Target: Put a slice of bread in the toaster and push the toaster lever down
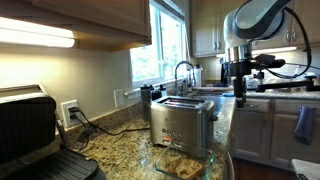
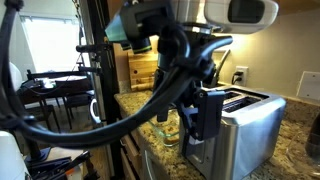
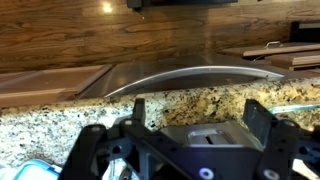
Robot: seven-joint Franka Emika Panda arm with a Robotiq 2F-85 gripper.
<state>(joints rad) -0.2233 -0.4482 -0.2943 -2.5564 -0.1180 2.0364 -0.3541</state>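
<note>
Toaster (image 1: pixel 185 122): on the counter (image 1: pixel 120 142), mid-picture in an exterior view.
Grill press (image 1: pixel 30 130): on the same counter, at the picture's left, well apart from the toaster.
Glass dish (image 1: pixel 221 160): on the counter just before the toaster.
Slice of bread (image 1: pixel 183 160): in the glass dish.
Wall outlet (image 1: pixel 70 110): on the wall behind, between grill press and toaster.
Faucet (image 1: pixel 181 72): behind the toaster, under the window (image 1: pixel 165 40).
Gripper (image 1: pixel 238 88): in the air, up and to the right of the toaster in the picture, clear of it.
</note>
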